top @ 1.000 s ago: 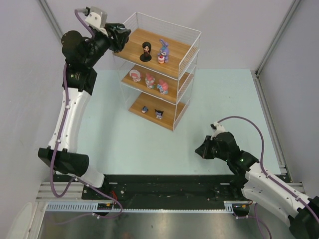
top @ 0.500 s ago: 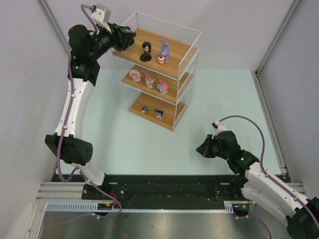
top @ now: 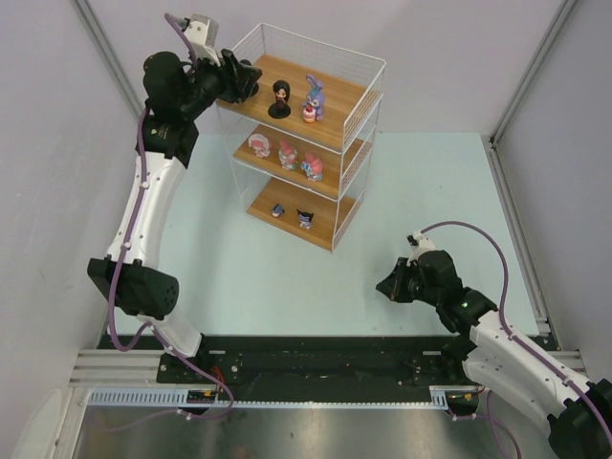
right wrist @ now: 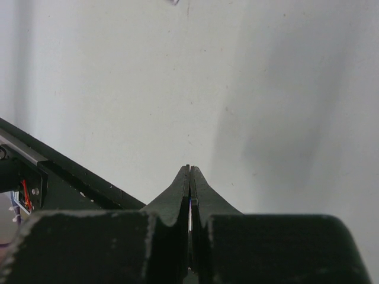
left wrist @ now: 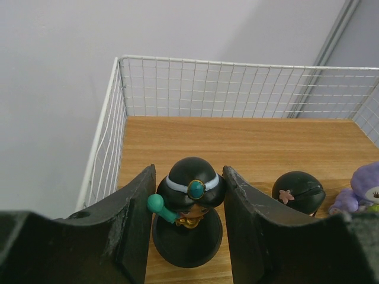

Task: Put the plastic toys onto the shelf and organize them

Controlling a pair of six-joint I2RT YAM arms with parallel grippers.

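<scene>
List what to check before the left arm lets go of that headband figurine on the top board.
1. Headband figurine clamped between the left gripper fingers: ok.
2. Figurine upright: ok.
3. Above the top board, inside the wire rim: ok.
4. Base resting on the board: cannot tell.
5. Apart from the other dark-haired figurine: ok.
6. Right gripper shut, away from the shelf: ok.

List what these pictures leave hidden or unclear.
- Held figurine: in the top view the left gripper covers it; the wrist view can't show whether its base rests on the shelf.
- Bunny: left wrist view, cut off by the right edge.
- Bottom-tier toys: top view, too small to identify.
</scene>
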